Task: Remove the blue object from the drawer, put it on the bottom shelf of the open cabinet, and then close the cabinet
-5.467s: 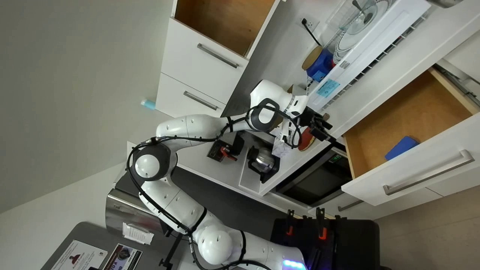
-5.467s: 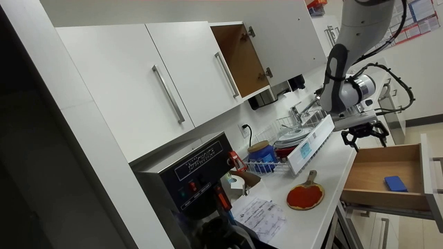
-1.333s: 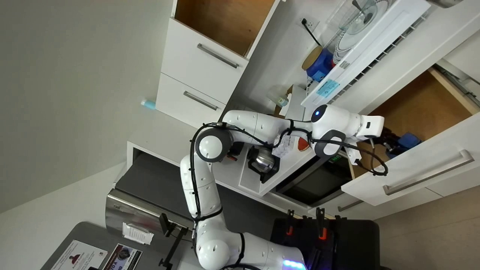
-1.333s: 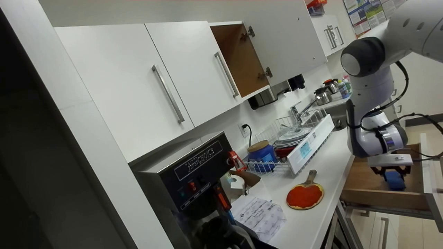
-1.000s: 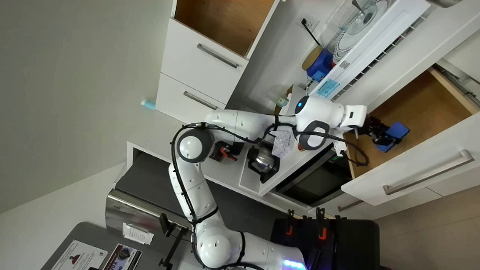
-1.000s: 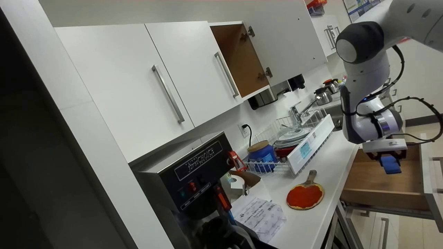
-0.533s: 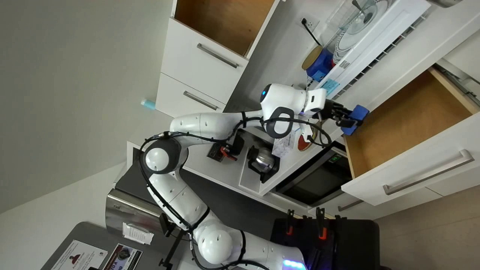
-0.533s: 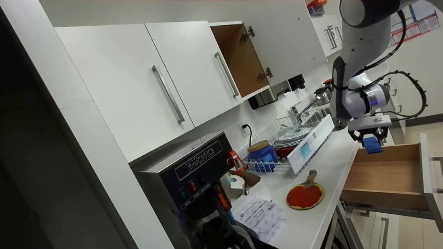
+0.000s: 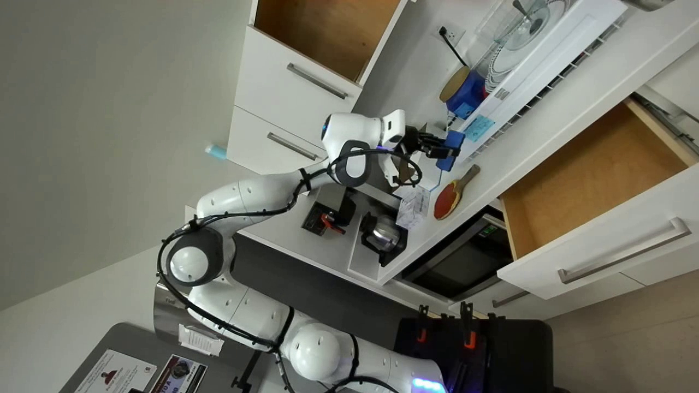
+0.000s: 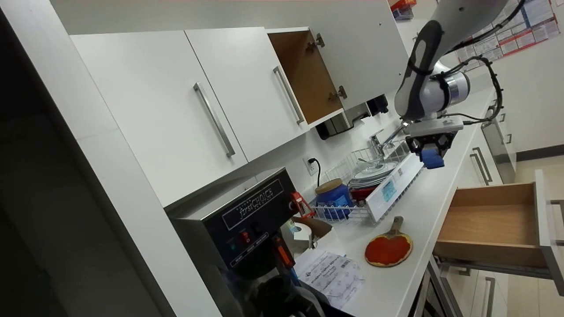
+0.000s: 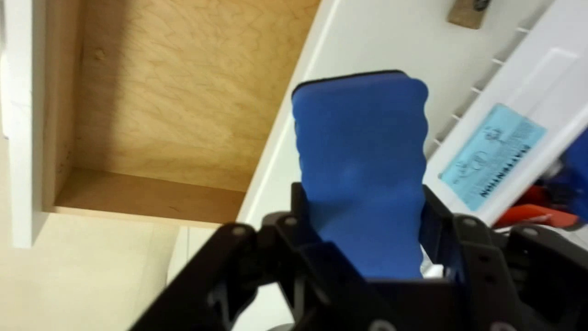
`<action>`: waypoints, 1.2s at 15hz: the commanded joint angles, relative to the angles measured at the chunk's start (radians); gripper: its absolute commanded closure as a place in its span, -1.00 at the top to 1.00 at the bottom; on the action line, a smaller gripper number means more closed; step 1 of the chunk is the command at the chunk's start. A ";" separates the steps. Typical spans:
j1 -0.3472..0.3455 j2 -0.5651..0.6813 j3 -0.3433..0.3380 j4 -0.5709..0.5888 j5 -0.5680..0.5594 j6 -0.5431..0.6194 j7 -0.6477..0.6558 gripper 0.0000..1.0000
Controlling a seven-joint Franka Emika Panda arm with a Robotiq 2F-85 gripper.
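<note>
The blue object (image 9: 452, 147) is held in my gripper (image 9: 437, 148), above the counter and in front of the dish rack. It also shows in an exterior view (image 10: 432, 158). In the wrist view the blue object (image 11: 363, 151) sits between both fingers of the gripper (image 11: 362, 197), touching them and sticking out past the tips. The drawer (image 9: 595, 174) is pulled open, with a bare wood floor; it also shows in the wrist view (image 11: 183, 101). The cabinet (image 10: 304, 75) on the wall stands open, its door (image 10: 365, 53) swung out. Most of its bottom shelf is hidden.
A dish rack (image 10: 396, 185) with plates and a blue jar (image 10: 332, 196) stands on the counter (image 10: 423, 229). A pizza-shaped board (image 10: 388, 250), a paper-topped box (image 10: 330, 277) and a black coffee machine (image 10: 251, 220) are nearby. Closed cabinet doors (image 10: 238, 88) adjoin the open one.
The gripper was open and the blue object lay in the drawer 5.5 s ago. The gripper took hold of it, lifted it out and carried it over the counter, away from the drawer.
</note>
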 commanded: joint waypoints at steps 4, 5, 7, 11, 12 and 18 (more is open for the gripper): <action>-0.023 -0.116 0.103 -0.005 0.007 -0.025 -0.006 0.15; -0.023 -0.131 0.110 -0.010 0.008 -0.028 -0.007 0.15; -0.024 -0.139 0.112 -0.020 0.008 -0.028 -0.007 0.15; 0.000 -0.128 0.117 0.000 0.092 0.019 -0.055 -0.35; 0.010 -0.122 0.125 0.023 0.125 0.044 -0.085 -0.35; 0.082 -0.027 0.167 0.256 0.284 0.199 -0.256 -0.35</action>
